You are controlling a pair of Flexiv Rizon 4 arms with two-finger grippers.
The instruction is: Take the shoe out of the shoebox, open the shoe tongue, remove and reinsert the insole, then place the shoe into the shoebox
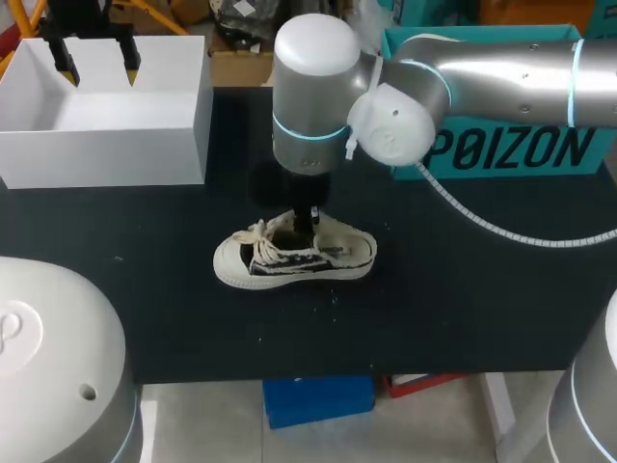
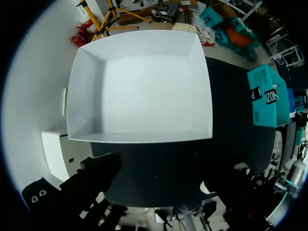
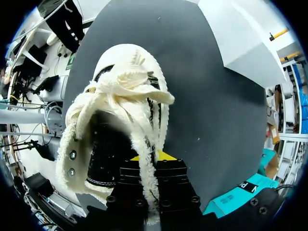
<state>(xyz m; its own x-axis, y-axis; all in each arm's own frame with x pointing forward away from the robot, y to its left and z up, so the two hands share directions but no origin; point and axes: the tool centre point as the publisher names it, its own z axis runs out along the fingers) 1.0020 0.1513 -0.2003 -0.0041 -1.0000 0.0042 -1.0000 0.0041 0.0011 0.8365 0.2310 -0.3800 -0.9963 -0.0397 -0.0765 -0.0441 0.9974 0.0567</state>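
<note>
shoe (image 1: 294, 256) mid-frame, outside shoebox (image 1: 106, 145) | right gripper (image 1: 307, 220) down in its opening, grip hidden, can't tell | left gripper (image 1: 96, 60) wide open, empty, upper left | tip: I'd pinch insole heel, peel slowly

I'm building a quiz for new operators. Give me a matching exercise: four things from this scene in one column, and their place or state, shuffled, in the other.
Things
1. shoe
2. white shoebox
3. teal box
4. left pincer

Place or state
A. open, hanging above the white shoebox
B. empty, at the far left of the table
C. mid-table, resting on its sole
D. at the far right of the table

Pairs: 1-C; 2-B; 3-D; 4-A
</note>
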